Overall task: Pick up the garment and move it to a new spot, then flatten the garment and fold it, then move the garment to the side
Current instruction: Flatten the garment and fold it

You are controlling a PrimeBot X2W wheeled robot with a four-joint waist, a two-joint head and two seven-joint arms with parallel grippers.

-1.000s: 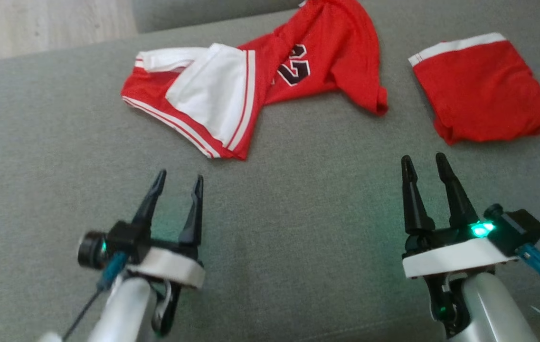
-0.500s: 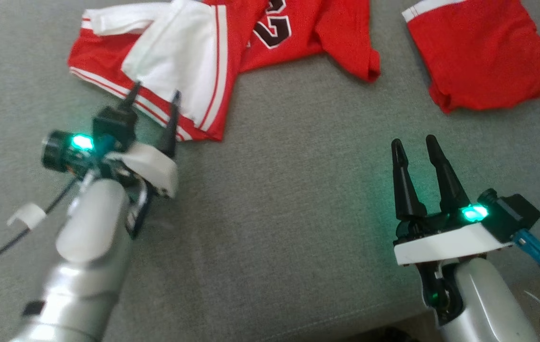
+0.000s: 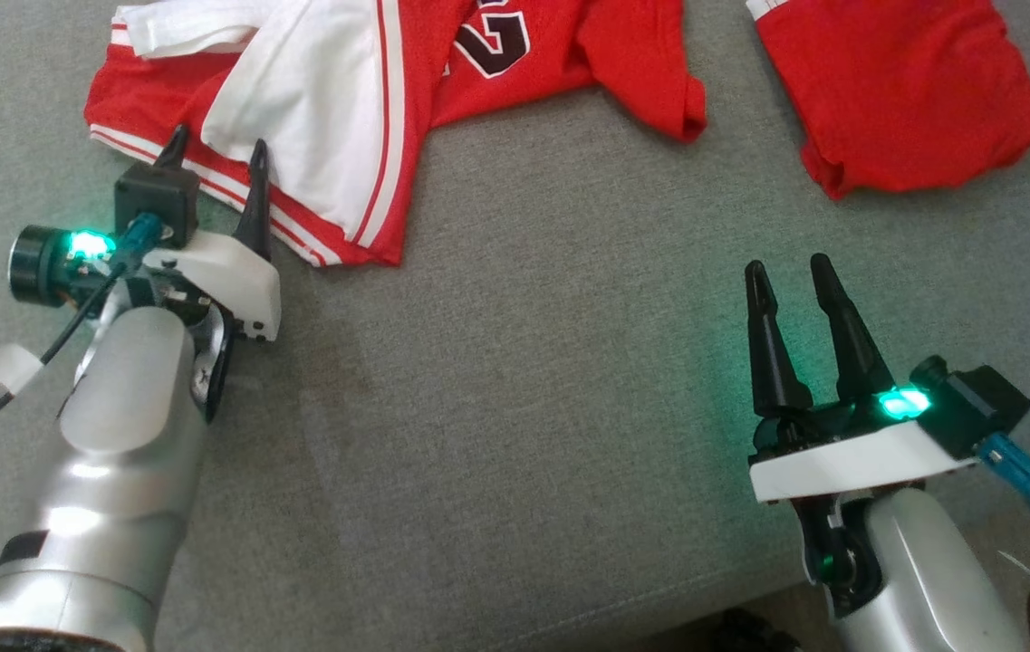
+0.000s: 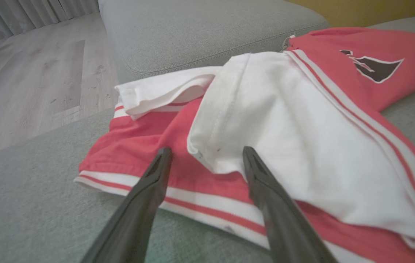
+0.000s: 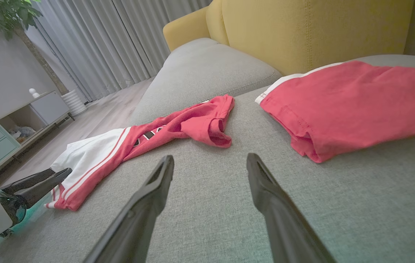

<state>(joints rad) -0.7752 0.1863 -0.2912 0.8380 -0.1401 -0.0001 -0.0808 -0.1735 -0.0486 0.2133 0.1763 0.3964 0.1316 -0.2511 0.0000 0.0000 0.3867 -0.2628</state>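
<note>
Folded red cloth on gry sofa; yellow cushion, curtains, wood floor bkgd.

The left gripper has its two dark fingers spread apart, tips over the striped hem of a crumpled red-and-white garment lying on a grey sofa. Wooden floor shows beyond, left of the gripper.

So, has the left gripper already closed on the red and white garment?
No, the left gripper is open, its fingers spread apart at the garment's striped hem, pinching nothing.
</note>
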